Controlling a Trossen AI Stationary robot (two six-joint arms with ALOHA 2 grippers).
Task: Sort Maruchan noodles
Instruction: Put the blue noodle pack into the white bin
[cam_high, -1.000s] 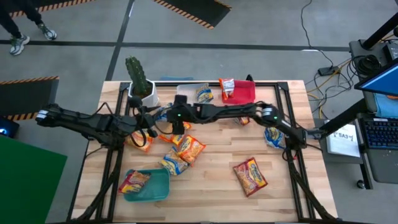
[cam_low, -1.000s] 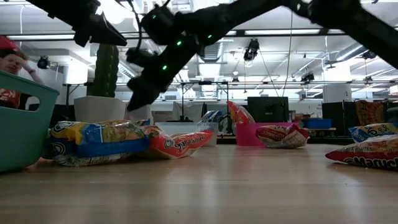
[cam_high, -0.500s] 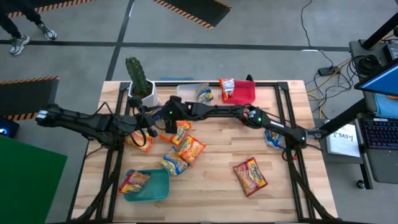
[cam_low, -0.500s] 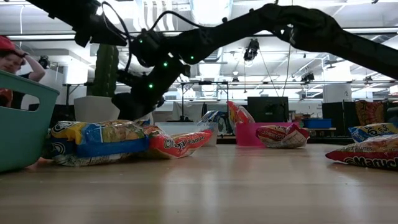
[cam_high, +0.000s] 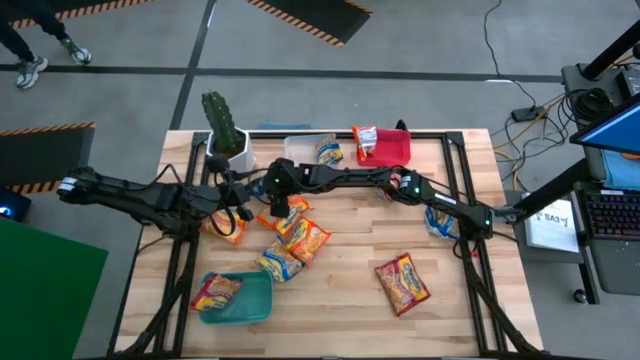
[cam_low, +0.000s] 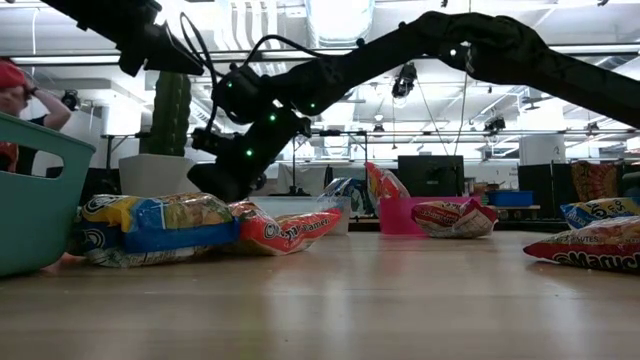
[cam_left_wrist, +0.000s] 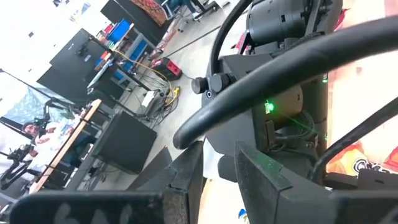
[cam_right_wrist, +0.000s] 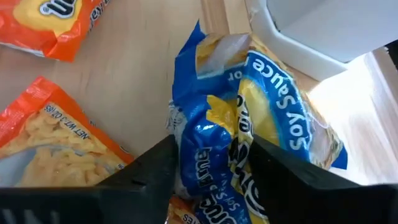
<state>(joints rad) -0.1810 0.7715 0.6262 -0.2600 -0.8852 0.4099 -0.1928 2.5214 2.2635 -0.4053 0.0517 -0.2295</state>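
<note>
High view: right tool (cam_high: 277, 186) reached far across the table (cam_high: 350, 300) to the cluster of Maruchan noodles (cam_high: 290, 225) by the cactus pot (cam_high: 228, 150), with the left tool (cam_high: 240, 205) waiting just beside it; neither tool's grip readable here. Low view: right tool hung low, just above the packets. Right wrist view: blue-yellow Soy Sauce packet (cam_right_wrist: 261, 124) lay directly ahead between spread fingers (cam_right_wrist: 149, 171), not yet clenched, long axis running away from the tool.
</note>
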